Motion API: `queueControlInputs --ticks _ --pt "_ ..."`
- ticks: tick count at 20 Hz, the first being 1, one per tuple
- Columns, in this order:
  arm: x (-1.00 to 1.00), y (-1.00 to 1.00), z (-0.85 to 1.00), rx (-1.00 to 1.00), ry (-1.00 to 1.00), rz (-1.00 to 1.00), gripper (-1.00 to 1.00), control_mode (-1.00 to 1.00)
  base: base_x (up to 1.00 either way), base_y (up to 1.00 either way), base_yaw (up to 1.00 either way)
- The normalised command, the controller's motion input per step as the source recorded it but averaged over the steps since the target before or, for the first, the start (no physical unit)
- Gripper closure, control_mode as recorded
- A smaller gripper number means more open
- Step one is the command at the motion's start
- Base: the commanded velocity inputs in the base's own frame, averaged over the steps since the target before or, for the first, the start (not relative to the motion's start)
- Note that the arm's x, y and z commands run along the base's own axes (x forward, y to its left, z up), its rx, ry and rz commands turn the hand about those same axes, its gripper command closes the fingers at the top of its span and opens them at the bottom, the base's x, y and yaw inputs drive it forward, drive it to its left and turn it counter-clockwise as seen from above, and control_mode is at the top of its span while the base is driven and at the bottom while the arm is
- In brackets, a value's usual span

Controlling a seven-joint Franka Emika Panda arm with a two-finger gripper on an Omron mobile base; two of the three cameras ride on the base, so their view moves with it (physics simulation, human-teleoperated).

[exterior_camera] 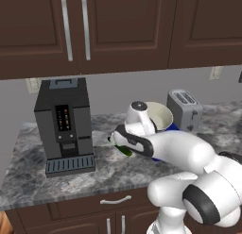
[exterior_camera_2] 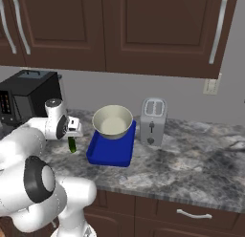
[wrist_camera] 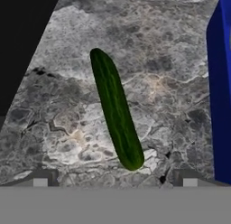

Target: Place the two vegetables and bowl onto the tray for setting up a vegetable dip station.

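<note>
End effector: the end effector [wrist_camera: 115, 182] hangs over the cucumber with its fingers spread wide and nothing between them; the two dark fingertips [wrist_camera: 41, 181] stand far apart at the bottom of the hand view.
Cucumber: the dark green cucumber [wrist_camera: 116, 109] lies flat on the grey marbled worktop [wrist_camera: 58, 105], apart from the fingertips, with one end close to the gap between them; in the right base view it peeks out below the wrist [exterior_camera_2: 72, 145], just left of the tray.
Tray: the bright blue tray [exterior_camera_2: 111, 152] rests on the worktop to the left of the toaster, beside the cucumber but not touching it.
Bowl: the cream-white bowl [exterior_camera_2: 113, 121] sits on the far part of the tray, tilted a little.
Toaster: the silver toaster [exterior_camera_2: 153, 121] stands just right of the bowl.
Coffee machine: the black coffee machine [exterior_camera: 64, 124] stands at the left of the worktop, well apart from the tray.
</note>
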Motion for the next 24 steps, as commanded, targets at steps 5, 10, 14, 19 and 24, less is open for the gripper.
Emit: queueControlInputs --ticks 5,10,14,19,24 --pt "0.25 0.0 -0.19 0.0 0.05 0.0 -1.0 -1.0 0.0 0.0 0.0" --pt "0.3 0.09 -0.17 0.0 0.11 0.0 -1.0 -1.0 0.0 0.0 0.0" --pt "0.25 0.17 -0.16 0.0 0.13 0.0 -1.0 -1.0 0.0 0.0 0.0" --pt "0.21 0.15 -0.17 0.0 0.1 0.0 -1.0 -1.0 0.0 0.0 0.0" --pt "0.12 0.1 -0.22 -0.01 0.04 0.0 -1.0 -1.0 0.0 0.0 0.0"
